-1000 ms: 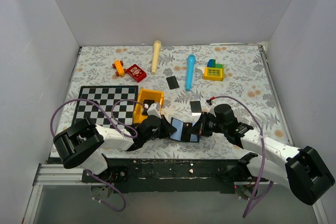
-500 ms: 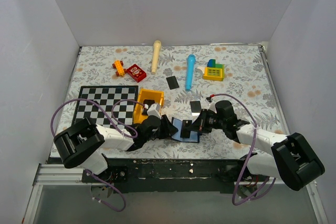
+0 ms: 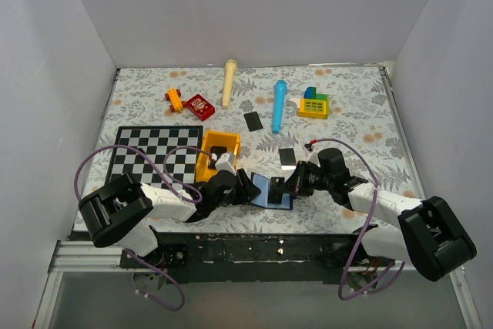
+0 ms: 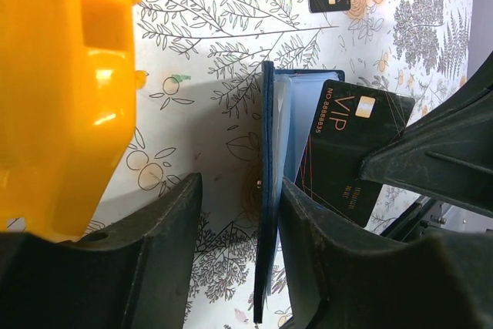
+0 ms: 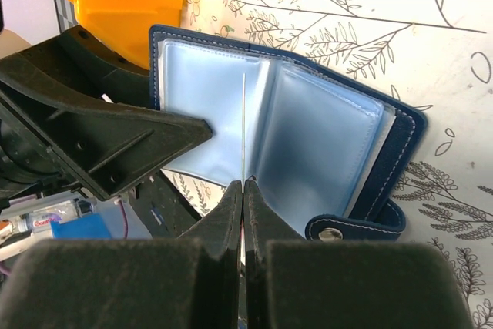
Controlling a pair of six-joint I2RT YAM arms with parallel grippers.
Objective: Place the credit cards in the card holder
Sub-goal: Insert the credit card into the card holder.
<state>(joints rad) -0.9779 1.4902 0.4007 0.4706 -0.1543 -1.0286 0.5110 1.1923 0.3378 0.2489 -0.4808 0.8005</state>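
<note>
The top view looks down on the bench (image 3: 347, 113) from high behind its near edge, far enough off to take in all of it. The left wrist view sits close over the bench, looking past the left pincer (image 4: 239, 190) at the holder's (image 4: 264, 190) edge; the right wrist view, equally close, looks past the right pincer (image 5: 243, 188) into the open holder from the opposite side. All three share the holder; the wrist views also share the bin (image 4: 62, 90) and the held card (image 4: 347, 152).
</note>
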